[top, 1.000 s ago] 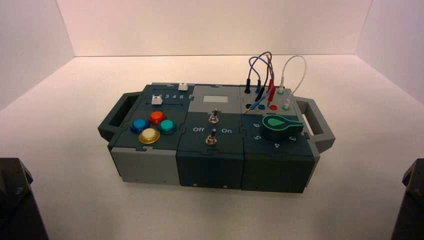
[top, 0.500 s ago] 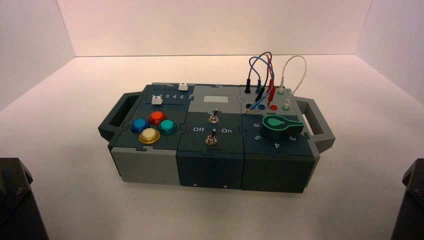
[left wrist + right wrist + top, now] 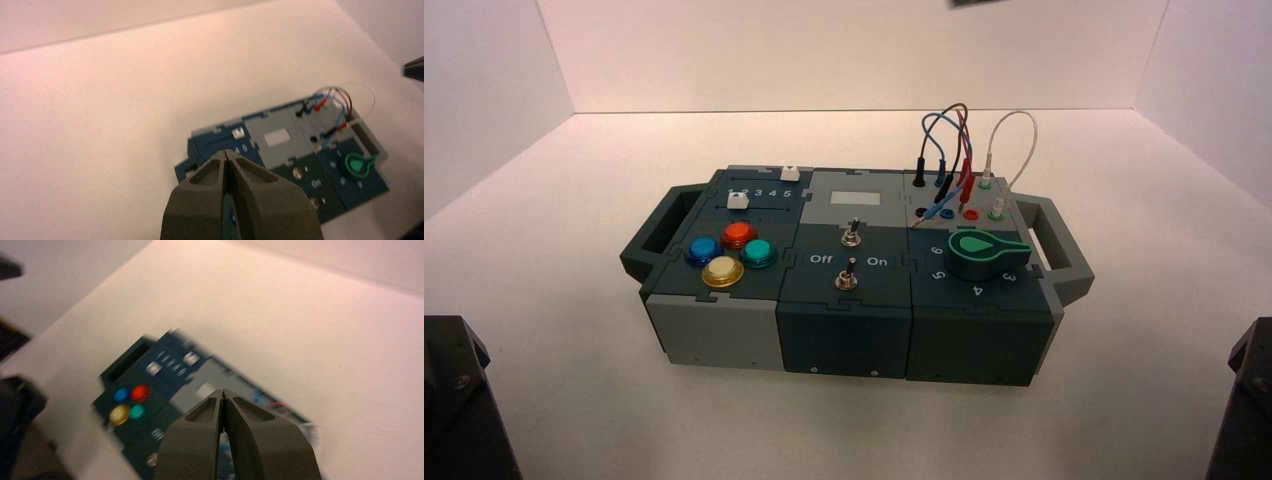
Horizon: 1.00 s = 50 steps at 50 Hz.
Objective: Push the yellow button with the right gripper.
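Yellow button (image 3: 722, 271): one only, at the front of a cluster of four round buttons on the left section of the box (image 3: 724, 335), nearest the front edge. Beside it, one blue button (image 3: 701, 250), one orange-red button (image 3: 737, 234) and one teal button (image 3: 758, 253), each just beside its neighbour. Behind the cluster, two white slider caps (image 3: 738, 201). On the middle section, two toggle switches (image 3: 848, 276), one behind the other, lettered Off and On to either side of the nearer. On the right section, one green knob (image 3: 984, 253), with several looping wires (image 3: 949, 125) plugged in behind it. One handle at each end of the box.

Right gripper (image 3: 222, 396): fingertips pressed together, nothing between them, held high above the table and well apart from the box. Seen from the right wrist, yellow button (image 3: 119, 414) far below and off to one side of the tips, untouched. Left gripper (image 3: 227, 156): likewise closed tip to tip and empty, raised well clear of the box.
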### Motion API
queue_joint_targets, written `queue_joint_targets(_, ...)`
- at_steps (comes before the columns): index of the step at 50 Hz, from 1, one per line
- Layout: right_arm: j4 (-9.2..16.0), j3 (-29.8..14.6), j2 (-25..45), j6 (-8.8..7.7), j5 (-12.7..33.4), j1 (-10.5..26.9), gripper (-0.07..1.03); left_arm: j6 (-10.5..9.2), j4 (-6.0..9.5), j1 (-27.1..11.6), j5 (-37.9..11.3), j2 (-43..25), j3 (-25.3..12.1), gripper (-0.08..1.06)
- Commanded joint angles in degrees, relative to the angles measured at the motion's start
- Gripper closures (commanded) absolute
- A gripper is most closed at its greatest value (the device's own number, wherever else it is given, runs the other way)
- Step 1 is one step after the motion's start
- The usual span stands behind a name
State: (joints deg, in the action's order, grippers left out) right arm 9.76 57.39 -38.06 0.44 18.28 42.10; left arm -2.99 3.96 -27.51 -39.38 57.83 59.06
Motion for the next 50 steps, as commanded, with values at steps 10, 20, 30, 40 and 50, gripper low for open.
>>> queue_joint_targets(10, 2.02, -8.44, 13.80, 0.26, 0.35, 10.28, 0.99, 0.35, -0.18, -0.70, 0.18, -3.43, 0.97, 1.01)
queue_joint_targets(20, 2.02, -14.77, 23.55, 0.18, 3.25, 15.38, 0.99, 0.44, -1.85, -0.70, 0.09, -4.22, 1.14, 1.01)
queue_joint_targets(30, 2.11, -19.51, 29.71, 0.18, 5.71, 18.72, 0.99, 0.53, -2.37, -0.62, -1.67, -5.27, 1.14, 1.01)
queue_joint_targets(40, 2.72, -21.80, 33.75, 0.18, 7.65, 20.92, 0.99, 0.70, -2.64, -0.62, -4.22, -5.01, 1.23, 1.01)
queue_joint_targets(50, 3.16, -23.47, 37.53, 0.18, 8.96, 22.41, 0.99, 0.70, -2.81, -0.35, -5.27, -3.16, 1.23, 1.01)
